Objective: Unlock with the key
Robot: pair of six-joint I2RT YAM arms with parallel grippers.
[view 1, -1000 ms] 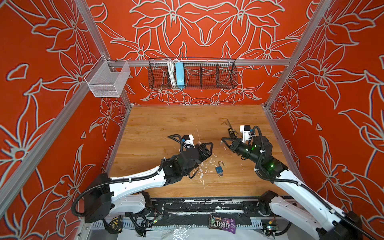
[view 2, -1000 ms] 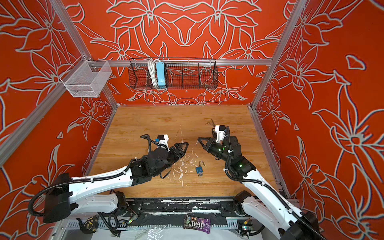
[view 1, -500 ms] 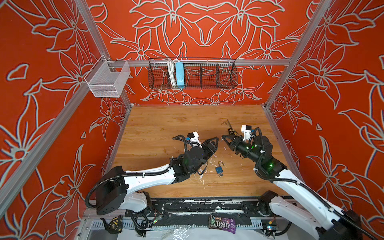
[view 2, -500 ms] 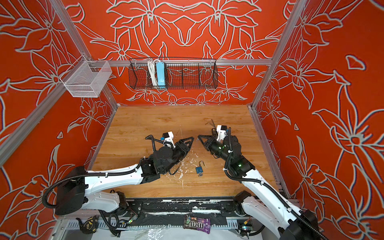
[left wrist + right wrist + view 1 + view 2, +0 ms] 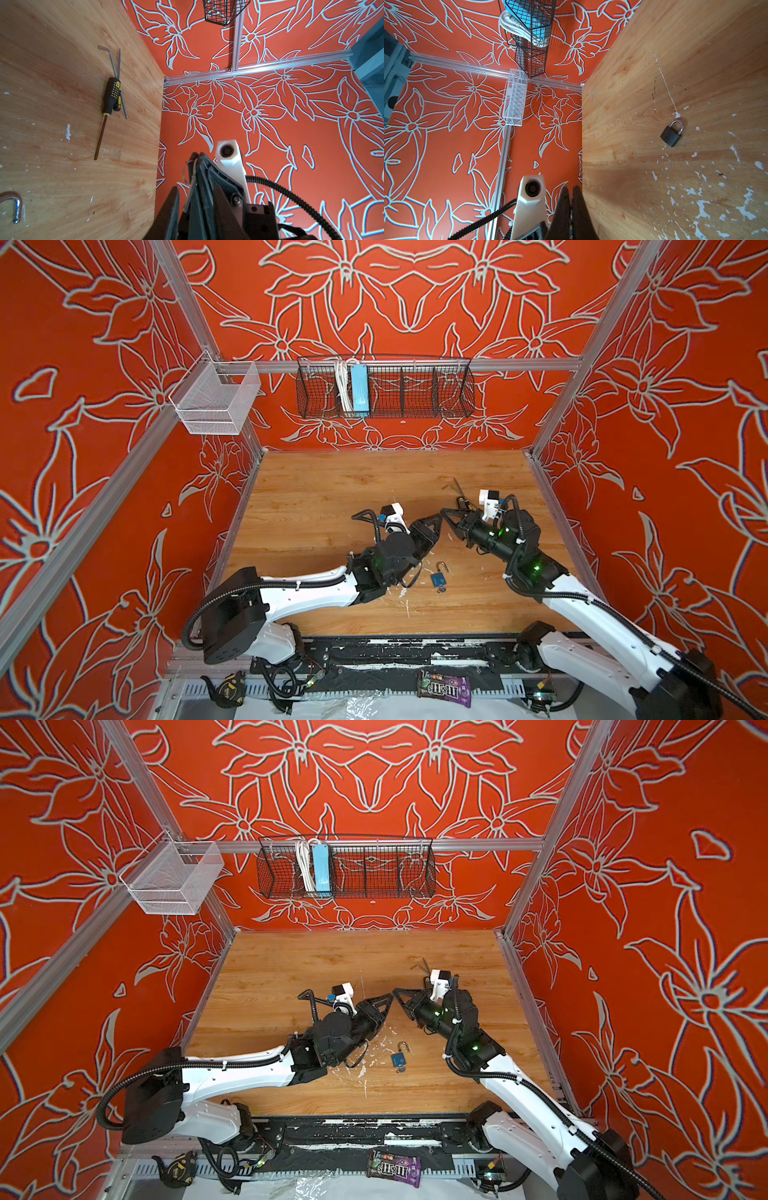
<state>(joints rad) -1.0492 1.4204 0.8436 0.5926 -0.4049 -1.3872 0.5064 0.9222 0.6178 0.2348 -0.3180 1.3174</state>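
My right gripper is shut on a thin key with a wire ring, raised above the table. My left gripper meets it tip to tip. In the left wrist view its fingers straddle the right fingertips and the key, with a gap still showing, so it is open. A black padlock with its shackle shut lies on the wood; the left arm hides it in both top views. A blue padlock with an open shackle lies below the grippers.
A yellow-black screwdriver and a hex key lie near the right wall, behind the right gripper. A black wire basket and a white mesh basket hang on the walls. A candy bag lies on the front rail.
The left gripper has swung right and up to meet the right gripper, and its jaws have narrowed. The right gripper has stayed shut and nearly still.
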